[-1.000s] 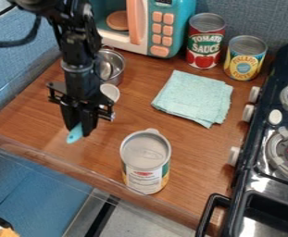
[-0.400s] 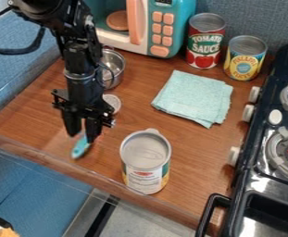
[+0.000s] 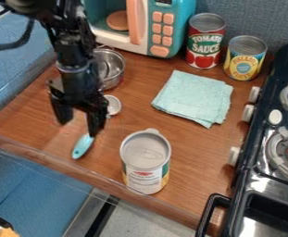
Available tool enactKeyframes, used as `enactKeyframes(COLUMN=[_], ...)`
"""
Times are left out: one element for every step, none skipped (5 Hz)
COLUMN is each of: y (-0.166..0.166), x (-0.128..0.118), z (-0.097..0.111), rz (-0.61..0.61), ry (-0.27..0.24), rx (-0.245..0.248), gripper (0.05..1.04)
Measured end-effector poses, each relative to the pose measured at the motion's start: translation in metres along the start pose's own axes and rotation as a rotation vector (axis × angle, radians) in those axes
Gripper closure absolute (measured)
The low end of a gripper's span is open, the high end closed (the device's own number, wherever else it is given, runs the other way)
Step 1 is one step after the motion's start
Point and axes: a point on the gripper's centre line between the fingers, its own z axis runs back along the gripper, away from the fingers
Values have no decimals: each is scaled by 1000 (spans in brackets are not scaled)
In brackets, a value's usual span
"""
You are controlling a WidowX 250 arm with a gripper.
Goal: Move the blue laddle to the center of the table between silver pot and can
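My gripper (image 3: 80, 126) hangs over the left part of the table with its two fingers spread apart and nothing held between them. Under it lies the blue ladle (image 3: 83, 145), its blue handle toward the front edge and its round bowl toward the back; the gripper hides the middle of it. The silver pot (image 3: 110, 69) stands behind the arm, at the back left, partly covered by it. The can (image 3: 146, 161) stands upright near the front edge, to the right of the ladle's handle.
A folded teal cloth (image 3: 194, 98) lies right of centre. Behind it stand a tomato sauce can (image 3: 205, 41) and a pineapple can (image 3: 245, 58), beside a toy microwave (image 3: 161, 28). The black stove (image 3: 271, 152) borders the right side, and a raised clear edge runs along the front.
The fingers have opened and let go of the ladle's handle. The ladle has come to lie slightly nearer the front, with more of its handle showing.
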Motion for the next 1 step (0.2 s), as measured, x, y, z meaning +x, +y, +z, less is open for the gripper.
enactKeyframes(y=[4], x=[1], z=[16], rz=[-6], ry=[-53], rx=[-7], gripper=[81])
